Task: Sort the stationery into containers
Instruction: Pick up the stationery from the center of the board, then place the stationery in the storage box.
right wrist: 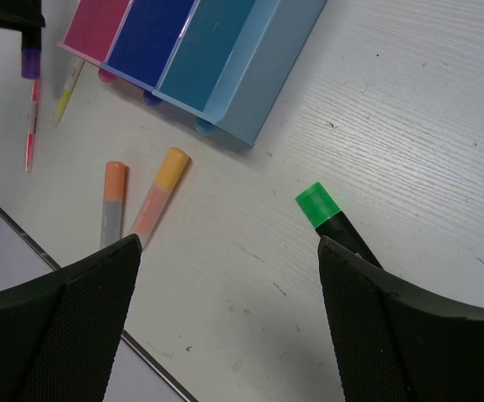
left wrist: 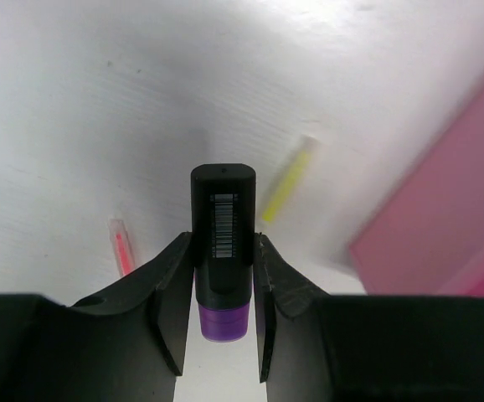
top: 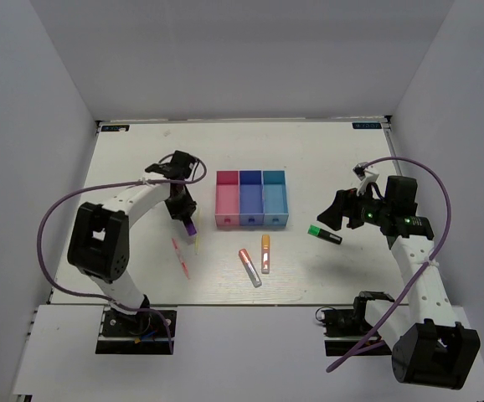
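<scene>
**A:** What lay nearest the arm bases?

**B:** In the lower centre of the top view, the red marker with the grey end point(top: 250, 267) and the orange marker point(top: 265, 252) lay close together but not touching. Left of them were the thin pink pen point(top: 180, 255) and the thin yellow pen point(top: 198, 244). All four were on the table point(top: 326, 159), outside the bins.

**A:** And the grippers?

**B:** The left gripper point(left wrist: 223, 306) was clenched on the purple marker point(left wrist: 222, 243), left of centre and just beside the near left corner of the pink bin point(top: 227, 201). The marker seemed to be off the table. The right gripper point(right wrist: 227, 251) had its jaws spread wide and held nothing. The green marker point(right wrist: 316, 203) lay on the table beneath it, right of centre.

**A:** And farther back?

**B:** The pink bin, the dark blue bin point(top: 250, 201) and the teal bin point(top: 275, 201) stood joined in a row at centre. I could see nothing inside them.

**A:** So which step was it?

**B:** I judged it to be carrying the purple marker to a bin, though I could not tell which one. The next move called for bringing the marker over an opening and turning it lengthwise, since the bins looked barely longer than a marker. Only then should the jaws let go.
</scene>
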{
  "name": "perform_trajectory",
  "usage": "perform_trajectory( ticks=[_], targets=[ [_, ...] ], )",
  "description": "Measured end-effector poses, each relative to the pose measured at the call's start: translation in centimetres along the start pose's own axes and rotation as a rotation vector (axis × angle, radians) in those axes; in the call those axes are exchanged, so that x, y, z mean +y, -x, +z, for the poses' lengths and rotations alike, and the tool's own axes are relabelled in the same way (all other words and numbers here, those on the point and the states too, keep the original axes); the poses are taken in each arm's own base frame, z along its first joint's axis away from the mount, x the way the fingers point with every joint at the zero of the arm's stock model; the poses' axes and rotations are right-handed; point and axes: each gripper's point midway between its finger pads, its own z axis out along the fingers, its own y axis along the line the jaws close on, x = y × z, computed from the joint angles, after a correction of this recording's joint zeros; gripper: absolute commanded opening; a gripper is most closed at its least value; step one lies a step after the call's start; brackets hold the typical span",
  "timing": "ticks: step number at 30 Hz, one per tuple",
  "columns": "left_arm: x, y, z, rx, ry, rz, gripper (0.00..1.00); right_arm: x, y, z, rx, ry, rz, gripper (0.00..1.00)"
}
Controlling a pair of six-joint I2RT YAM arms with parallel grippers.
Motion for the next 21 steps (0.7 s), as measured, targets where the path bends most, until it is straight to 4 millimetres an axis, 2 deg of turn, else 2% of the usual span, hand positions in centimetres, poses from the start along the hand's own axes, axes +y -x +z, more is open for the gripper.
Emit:
perform_trajectory(
  ticks=[4,7,8,10,11,13,17,21],
  targets=[
    [-2.7,2.6,-5.0,-0.135,-0.093,0.087,0.00,0.0,0.0,0.0,0.000,0.000,0.000,0.86],
    [-6.0,4.3,-8.5,-0.243,-0.172,0.157,0.00,0.0,0.0,0.0,0.001,0.002,0.001,0.72],
    [-6.8,4.6,-9.3,-0.267,-0.188,0.179,0.00,0.0,0.0,0.0,0.002,0.005,0.003,0.54],
    [-8.5,4.6,-10.3,-0.297,-0.215,0.235,0.00,0.1,0.0,0.1,0.003,0.010,0.001,0.32],
    [-9.3,4.6,-10.6,-0.310,-0.223,0.264,0.00,0.1,-0.1,0.1,0.005,0.013,0.007,0.12],
    [-11.0,4.7,-10.8,-0.332,-0.226,0.320,0.00,0.1,-0.1,0.2,0.005,0.016,0.006,0.01],
    [-14.0,5.0,-9.6,-0.359,-0.210,0.417,0.01,0.2,-0.1,0.2,0.006,0.020,0.012,0.00],
    [-15.5,5.3,-7.7,-0.361,-0.173,0.475,0.06,0.2,-0.1,0.2,0.006,0.019,0.011,0.01]
  ],
)
